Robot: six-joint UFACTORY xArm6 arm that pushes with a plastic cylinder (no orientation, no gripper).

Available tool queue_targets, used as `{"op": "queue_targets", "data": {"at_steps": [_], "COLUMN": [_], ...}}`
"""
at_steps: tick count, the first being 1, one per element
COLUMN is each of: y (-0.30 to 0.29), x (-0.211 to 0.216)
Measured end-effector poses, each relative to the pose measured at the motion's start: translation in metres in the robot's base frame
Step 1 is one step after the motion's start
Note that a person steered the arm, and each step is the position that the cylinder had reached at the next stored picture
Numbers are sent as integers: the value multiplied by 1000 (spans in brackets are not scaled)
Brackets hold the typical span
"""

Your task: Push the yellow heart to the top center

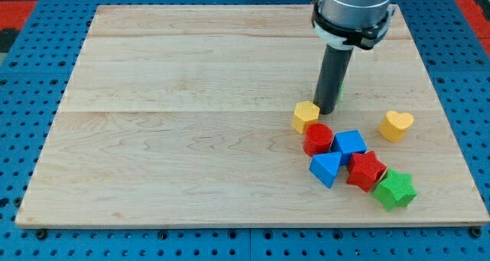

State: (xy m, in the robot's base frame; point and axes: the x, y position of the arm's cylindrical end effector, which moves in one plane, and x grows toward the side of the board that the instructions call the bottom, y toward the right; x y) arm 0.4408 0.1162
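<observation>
Camera view puts your yellow heart [396, 125] at the table's [191, 138] right, well apart from my tip [325, 110], which has no fingers. Probably light, stiff and slidey; push its lower right side.

Bright, even light; sharp focus

arm [354, 8]: cut off at view's top | green thing [340, 85]: mostly hidden behind rod, shape unclear
</observation>
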Motion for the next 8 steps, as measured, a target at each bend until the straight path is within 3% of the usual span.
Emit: {"op": "queue_targets", "data": {"at_steps": [2, 3, 4, 5, 7, 8], "y": [128, 185, 221, 181, 157, 94], "x": [-32, -13, 53, 74, 50, 60]}}
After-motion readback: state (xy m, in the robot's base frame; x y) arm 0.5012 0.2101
